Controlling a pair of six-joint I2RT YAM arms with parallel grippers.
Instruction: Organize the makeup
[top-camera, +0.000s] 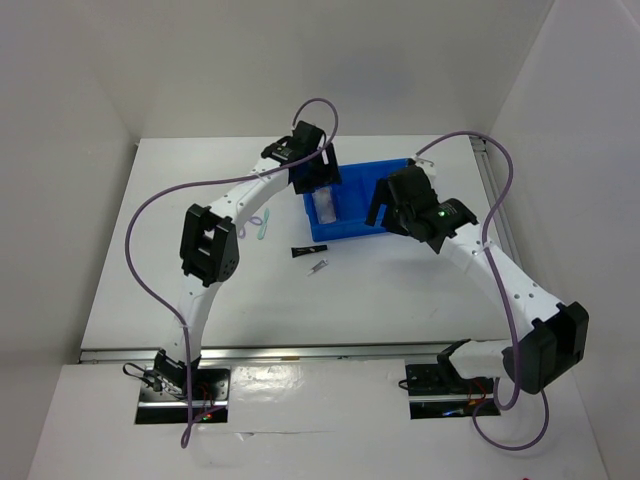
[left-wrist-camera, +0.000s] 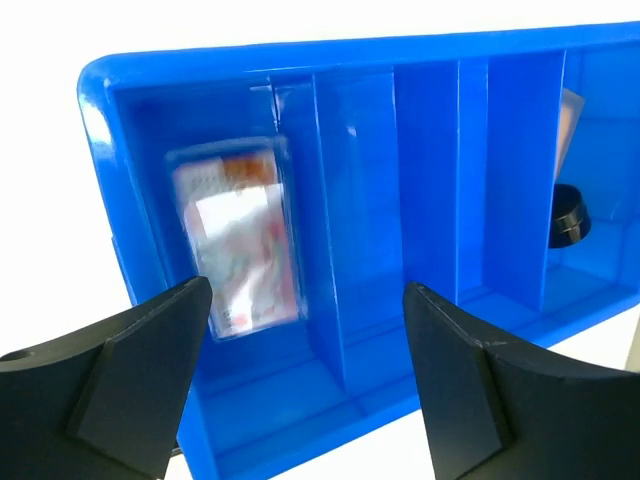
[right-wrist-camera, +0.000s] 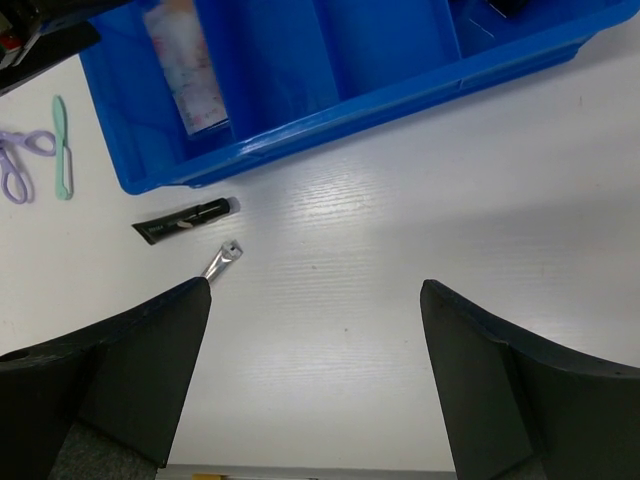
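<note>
A clear pinkish flat case (left-wrist-camera: 238, 235) lies in the left compartment of the blue divided bin (left-wrist-camera: 370, 110); it also shows in the top view (top-camera: 326, 207) and the right wrist view (right-wrist-camera: 185, 65). My left gripper (left-wrist-camera: 308, 385) is open and empty, above the bin's back left part. A slim black tube (right-wrist-camera: 185, 220) and a tiny silver stick (right-wrist-camera: 222, 259) lie on the table in front of the bin (top-camera: 340, 232). My right gripper (right-wrist-camera: 314, 385) is open and empty above the table, right of the stick. A dark round compact (left-wrist-camera: 568, 216) sits in a right compartment.
Purple scissors (right-wrist-camera: 15, 162) and a green tool (right-wrist-camera: 62, 146) lie on the table left of the bin, also in the top view (top-camera: 262, 225). White walls enclose the table (top-camera: 180, 270) at the back and sides.
</note>
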